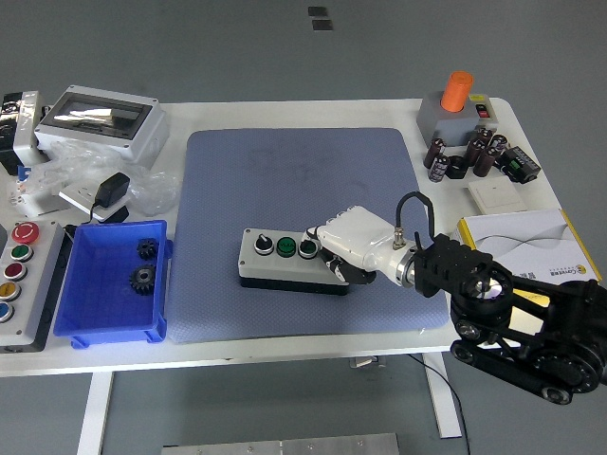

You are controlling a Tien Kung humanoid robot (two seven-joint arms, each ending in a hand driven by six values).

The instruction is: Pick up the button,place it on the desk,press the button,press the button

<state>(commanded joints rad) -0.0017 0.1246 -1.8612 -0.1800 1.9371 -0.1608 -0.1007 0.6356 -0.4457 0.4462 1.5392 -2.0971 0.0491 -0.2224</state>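
A grey button box (280,258) with a black base lies on the blue mat (303,180), near the mat's front. On its top I see a black knob at the left and two green buttons. My right hand (327,248), white with black finger joints, lies over the box's right end with its fingers curled down onto the top; it covers the rightmost button. A fingertip (310,233) rests beside the right green button. The black right arm (512,308) comes in from the lower right. The left hand is out of the picture.
A blue bin (114,280) with two black gears stands left of the mat. A button panel (21,275) lies at the far left edge. A grey enclosure (100,121), a charger and plastic bags sit at back left. An orange-topped device (455,109), capacitors and papers are at right.
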